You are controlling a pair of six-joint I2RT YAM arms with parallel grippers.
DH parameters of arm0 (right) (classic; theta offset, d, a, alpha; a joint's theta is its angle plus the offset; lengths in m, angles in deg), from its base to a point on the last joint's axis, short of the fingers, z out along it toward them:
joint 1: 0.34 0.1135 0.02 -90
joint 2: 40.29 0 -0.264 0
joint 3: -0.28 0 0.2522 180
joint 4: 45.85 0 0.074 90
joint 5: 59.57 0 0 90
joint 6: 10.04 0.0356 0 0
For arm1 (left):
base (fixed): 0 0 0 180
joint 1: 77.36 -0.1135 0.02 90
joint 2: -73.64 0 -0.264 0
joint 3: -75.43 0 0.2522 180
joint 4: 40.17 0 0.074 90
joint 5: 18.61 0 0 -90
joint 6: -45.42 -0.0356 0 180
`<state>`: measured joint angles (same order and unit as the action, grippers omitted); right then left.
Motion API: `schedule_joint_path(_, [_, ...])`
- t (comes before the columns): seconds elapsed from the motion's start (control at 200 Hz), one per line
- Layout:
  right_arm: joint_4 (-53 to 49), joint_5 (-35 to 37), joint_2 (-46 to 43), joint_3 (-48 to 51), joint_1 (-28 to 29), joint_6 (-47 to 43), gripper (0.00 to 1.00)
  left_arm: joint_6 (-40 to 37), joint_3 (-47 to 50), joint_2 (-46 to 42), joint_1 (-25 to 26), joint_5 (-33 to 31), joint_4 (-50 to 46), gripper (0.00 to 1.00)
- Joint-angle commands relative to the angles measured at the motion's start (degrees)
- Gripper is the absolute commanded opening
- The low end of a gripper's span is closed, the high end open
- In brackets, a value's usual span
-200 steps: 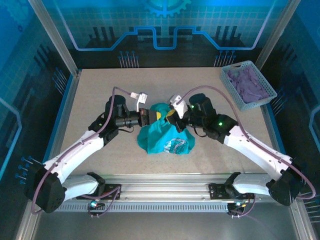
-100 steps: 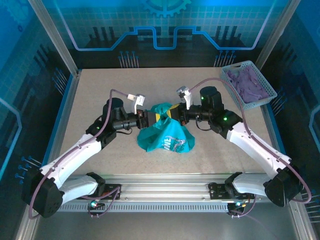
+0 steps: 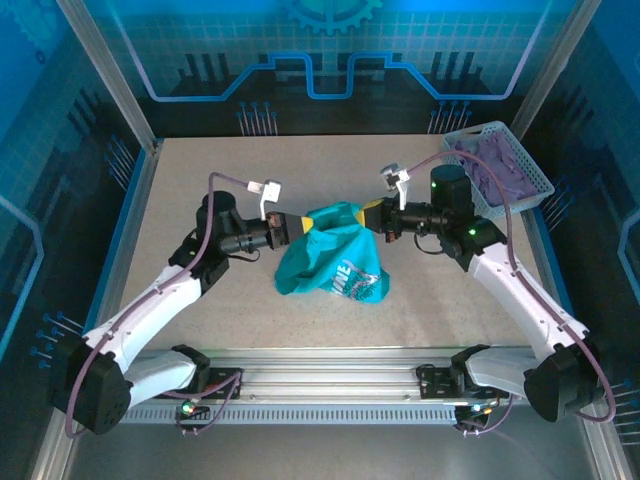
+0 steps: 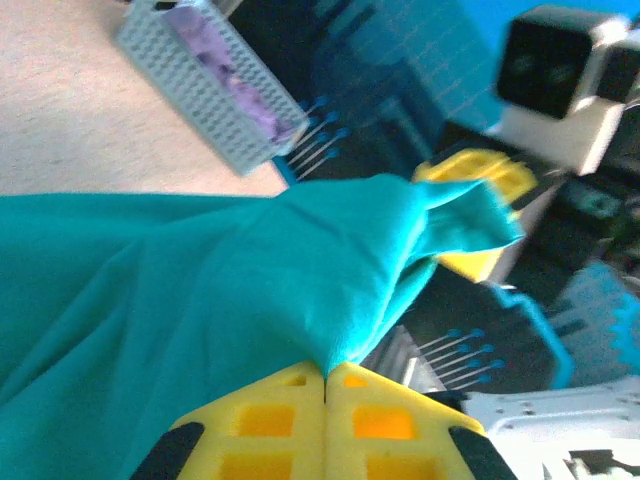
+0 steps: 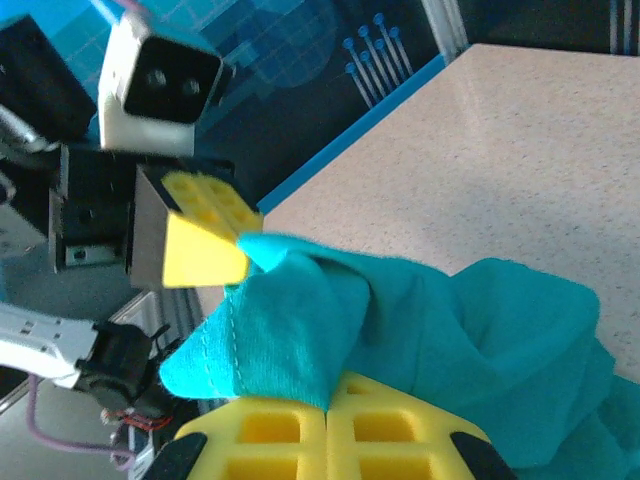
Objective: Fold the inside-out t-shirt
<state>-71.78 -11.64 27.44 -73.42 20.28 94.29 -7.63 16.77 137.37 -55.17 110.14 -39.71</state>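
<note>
Left tool (image 3: 289,228): both yellow fingers pressed together, clamping a bunched fold of the inside-out t-shirt (image 3: 335,258). The left wrist view shows the fabric emerging directly from the closed finger seam.
Right tool (image 3: 373,215): fingers likewise pressed together on a gathered edge of the same garment. In the right wrist view a stitched hem lies just above the finger seam.
Tool arrangement: the two tools face each other across the middle of the tabletop (image 3: 190,190), apart, with the upper edge of the garment spanning between them.
Inside-out t-shirt: teal-green, at the centre of the tabletop. The upper edge is raised at both ends by the tools. The body drapes down toward the near edge, and its lower part rests crumpled on the surface.
Printed graphic (image 3: 352,281): pale lettering, visible on the lower right portion of the draped fabric.
Basket (image 3: 470,187): grey-blue, at the far right corner of the tabletop, well apart from the garment.
Purple cloth (image 3: 497,160): lies inside the basket.
</note>
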Motion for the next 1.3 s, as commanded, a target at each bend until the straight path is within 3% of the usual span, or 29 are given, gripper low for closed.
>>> schedule_joint_path(0.0, [-0.4, -10.3, -0.8, 0.1, -0.4, -4.7, 0.0, 9.0, 1.5, -1.2, -1.7, 8.9, 14.0, 0.0])
schedule_joint_path(0.11, [1.0, -13.2, -0.8, -0.2, -0.4, -5.1, 0.0, 8.0, 1.3, -1.0, -3.2, 6.2, 9.3, 0.0])
schedule_joint_path(0.215, [3.7, -15.0, -1.7, -0.1, -0.4, -4.0, 0.0, -1.8, -2.5, -1.0, -2.7, -5.9, -9.6, 0.0])
schedule_joint_path(0.28, [6.1, -15.1, -2.2, 0.3, 0.1, -2.6, 0.0, -6.6, -3.9, -0.7, -2.0, -11.5, -16.1, 0.01])
schedule_joint_path(0.405, [7.5, -13.4, -1.5, 0.1, 2.0, -2.0, 0.0, -11.0, -4.7, -0.9, 0.6, -16.5, -19.8, 0.14])
schedule_joint_path(0.535, [6.3, -11.6, 1.1, -1.0, 3.2, -1.9, 0.0, -15.7, -5.7, -2.2, 4.7, -21.8, -23.0, 0.4])
schedule_joint_path(0.605, [6.2, -11.1, 2.1, -1.2, 3.4, -1.7, 0.0, -17.0, -5.7, -3.2, 6.3, -24.7, -23.7, 0.49])
schedule_joint_path(0.795, [5.0, -11.8, 3.5, -2.3, 4.1, -2.5, 0.0, -22.8, -6.5, -3.6, 10.8, -28.9, -24.2, 0.68])
schedule_joint_path(0.995, [-0.2, -13.2, 3.8, -4.0, 4.8, -6.8, 0.0, -26.2, -9.2, 1.2, 11.4, -31.9, -25.9, 0.77])
schedule_joint_path(1.175, [-6.2, -14.7, 3.9, -5.4, 4.7, -11.9, 0.0, -27.7, -11.7, 4.4, 11.3, -33.3, -25.8, 0.79])
schedule_joint_path(1.296, [-8.9, -15.3, 4.0, -5.8, 4.6, -14.3, 0.0, -27.5, -12.6, 5.9, 11.4, -30.8, -25.2, 0.79])
